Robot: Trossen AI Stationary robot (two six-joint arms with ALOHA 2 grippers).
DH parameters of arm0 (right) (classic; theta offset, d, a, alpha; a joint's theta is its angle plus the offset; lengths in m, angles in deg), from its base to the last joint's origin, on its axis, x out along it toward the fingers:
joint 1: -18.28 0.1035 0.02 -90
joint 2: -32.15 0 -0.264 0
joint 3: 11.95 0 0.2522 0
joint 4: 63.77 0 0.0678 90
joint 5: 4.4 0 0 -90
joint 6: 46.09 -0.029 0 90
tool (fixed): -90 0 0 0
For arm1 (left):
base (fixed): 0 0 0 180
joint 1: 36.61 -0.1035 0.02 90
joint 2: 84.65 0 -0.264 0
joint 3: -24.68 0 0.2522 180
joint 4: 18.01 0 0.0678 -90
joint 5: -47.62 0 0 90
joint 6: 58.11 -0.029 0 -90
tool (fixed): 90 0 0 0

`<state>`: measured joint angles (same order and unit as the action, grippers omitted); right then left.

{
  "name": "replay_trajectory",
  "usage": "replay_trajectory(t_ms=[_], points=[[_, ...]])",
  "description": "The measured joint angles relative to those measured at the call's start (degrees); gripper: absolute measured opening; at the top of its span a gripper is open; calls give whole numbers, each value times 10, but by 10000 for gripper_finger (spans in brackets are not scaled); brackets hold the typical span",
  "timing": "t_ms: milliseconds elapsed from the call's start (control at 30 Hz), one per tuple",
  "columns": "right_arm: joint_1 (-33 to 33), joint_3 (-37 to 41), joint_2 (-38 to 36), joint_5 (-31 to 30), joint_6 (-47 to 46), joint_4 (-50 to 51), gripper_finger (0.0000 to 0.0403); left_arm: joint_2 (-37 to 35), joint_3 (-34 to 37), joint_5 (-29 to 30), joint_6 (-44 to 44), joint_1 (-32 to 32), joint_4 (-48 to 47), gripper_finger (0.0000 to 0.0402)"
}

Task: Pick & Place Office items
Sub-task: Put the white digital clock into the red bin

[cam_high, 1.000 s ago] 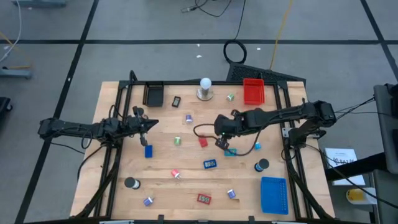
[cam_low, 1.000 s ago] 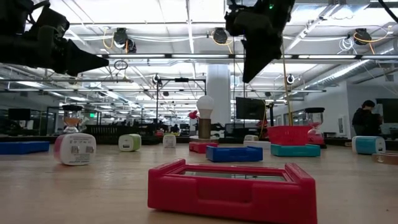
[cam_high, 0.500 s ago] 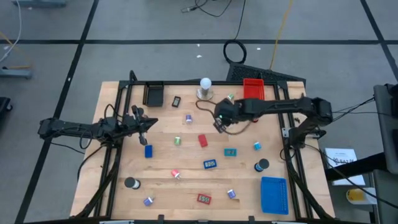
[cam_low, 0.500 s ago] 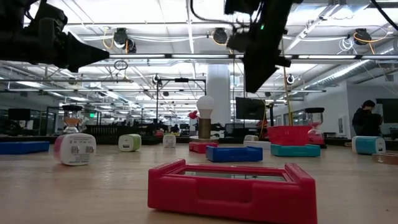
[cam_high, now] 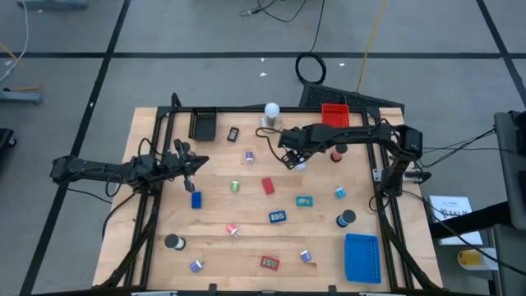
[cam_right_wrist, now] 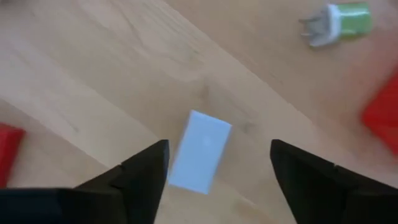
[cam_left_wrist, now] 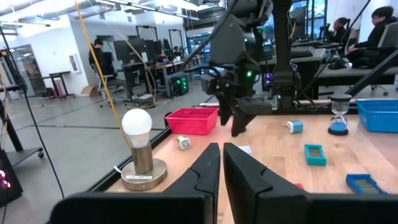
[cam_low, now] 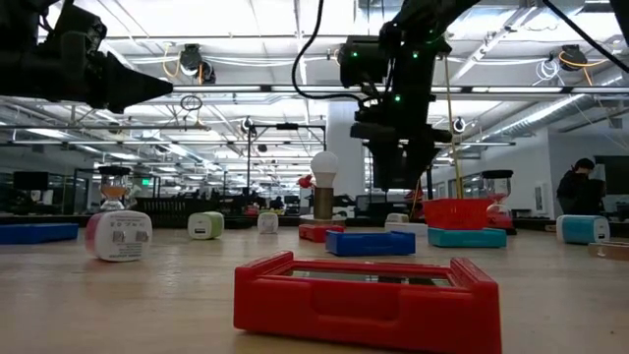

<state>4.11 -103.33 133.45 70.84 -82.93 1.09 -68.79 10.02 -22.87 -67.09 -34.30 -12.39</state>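
Hovering: right tool (cam_right_wrist: 217,163) wide over white block (cam_right_wrist: 200,151) | left tool (cam_left_wrist: 221,163) narrow | writing: unreadable

Open-plan robotics lab: wooden table (cam_high: 246,222) on grey floor, ceiling light strips, monitors, seated person (cam_low: 574,200) at right.

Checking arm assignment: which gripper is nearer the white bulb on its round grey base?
Right. The right gripper hangs just in front of the white bulb; the left gripper sits farther off, toward the table's left side.
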Motion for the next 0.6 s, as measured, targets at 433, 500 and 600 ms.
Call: replay_trajectory(t_ms=[433, 500, 600], points=[[-5, 63, 0, 44, -4, -70, 289, 0, 0, 0, 16, 0, -3, 30], [-8, 79, 0, 45, -2, -89, 291, 0, 0, 0, 16, 0, -3, 30], [-11, 100, 0, 46, 1, -121, 290, 0, 0, 0, 14, 0, -3, 30]])
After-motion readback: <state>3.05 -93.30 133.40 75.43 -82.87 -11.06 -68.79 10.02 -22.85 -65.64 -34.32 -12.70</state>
